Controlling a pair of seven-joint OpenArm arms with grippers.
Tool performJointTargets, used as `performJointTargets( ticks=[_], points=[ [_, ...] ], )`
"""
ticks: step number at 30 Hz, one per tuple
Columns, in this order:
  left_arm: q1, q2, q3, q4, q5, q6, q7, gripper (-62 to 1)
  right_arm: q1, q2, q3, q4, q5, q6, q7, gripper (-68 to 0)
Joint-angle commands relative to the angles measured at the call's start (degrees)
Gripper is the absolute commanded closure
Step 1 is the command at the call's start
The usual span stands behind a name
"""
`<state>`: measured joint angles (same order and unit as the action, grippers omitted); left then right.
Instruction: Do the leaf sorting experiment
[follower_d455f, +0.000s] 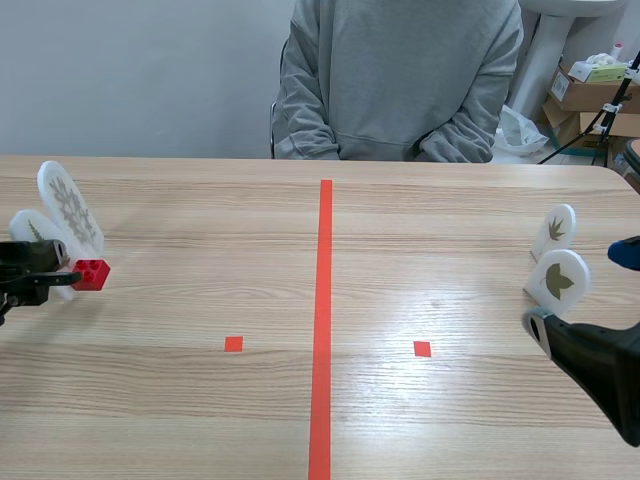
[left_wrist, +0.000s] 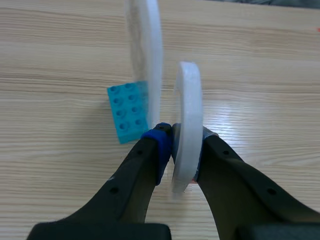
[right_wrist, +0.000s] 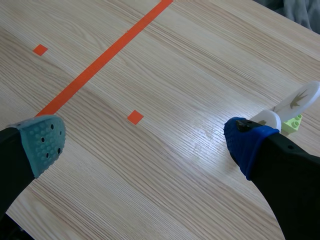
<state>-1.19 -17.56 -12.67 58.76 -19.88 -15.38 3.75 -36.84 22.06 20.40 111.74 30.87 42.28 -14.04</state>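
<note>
Left gripper (left_wrist: 182, 142) is closed on a small white card (left_wrist: 187, 115), pinching it edge-on near its lower end between the two fingers. Its own wrist view shows this grip plainly. The scene view shows only the gripper at the left edge of the table (follower_d455f: 200, 400), with the card rising above it. Just beside the held card stands a taller fern card (follower_d455f: 68, 205), upright, its foot at a teal-blue brick (follower_d455f: 90, 273). Whether it is slotted into the brick cannot be told. Only the scene view shows the fern print; from the wrist this card is just a thin white edge.

Right gripper (right_wrist: 145, 145) is spread wide and holds nothing, hanging above the table. Its wrist view shows a leaf card (right_wrist: 300, 100) beyond the blue-padded finger, standing by a pale green brick (right_wrist: 292, 123) that the scene view does not show. The scene view shows two white cards (follower_d455f: 558, 280) near the table's right edge. A person in a grey sweatshirt (follower_d455f: 400, 80) sits across the table, at the far end of the orange-red line (follower_d455f: 323, 300).
</note>
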Motion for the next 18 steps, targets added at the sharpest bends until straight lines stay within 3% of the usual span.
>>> performJointTargets(
  ticks=[1, 10, 18],
  points=[
    [-1.5, -0.4, 0.3, -0.9, 0.9, 0.7, -1.2, -4.0, 0.7, 0.2, 0.1, 0.0, 0.4, 0.4, 0.8, -67.9],
    [-4.7, -0.4, 0.4, -7.1, 5.9, 1.4, -2.0, -4.0, 0.7, 0.2, 0.1, 0.0, 0.4, 0.4, 0.8, -67.9],
    [-4.7, -0.4, 0.4, -7.1, 6.0, 1.3, -2.7, -5.8, 0.7, 0.2, 0.1, 0.0, 0.4, 0.4, 0.8, -67.9]
  ],
)
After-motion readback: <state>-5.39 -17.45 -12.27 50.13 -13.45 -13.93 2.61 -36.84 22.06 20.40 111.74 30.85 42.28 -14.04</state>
